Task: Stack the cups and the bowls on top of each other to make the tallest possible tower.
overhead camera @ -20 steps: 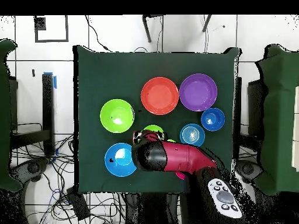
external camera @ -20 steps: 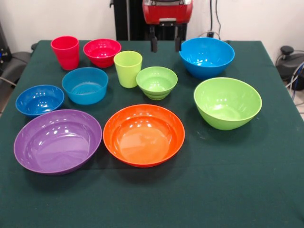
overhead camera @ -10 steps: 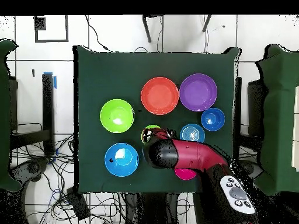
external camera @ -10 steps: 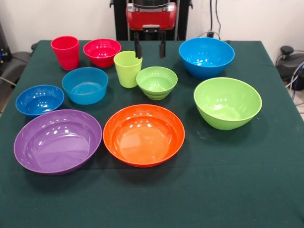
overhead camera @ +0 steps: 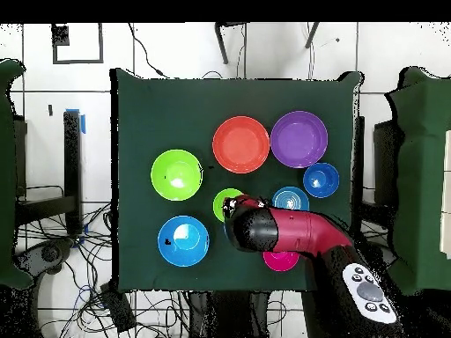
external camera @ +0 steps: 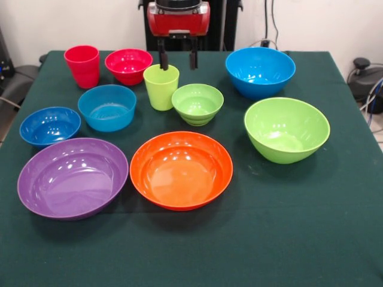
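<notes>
The red and black arm reaches in low, its red wrist housing directly above the pincer. The pincer hangs straight down with its two dark fingers parted, a clear gap between them, nothing gripped. From overhead the arm's bulk covers the pincer, so only the front camera shows it.
</notes>
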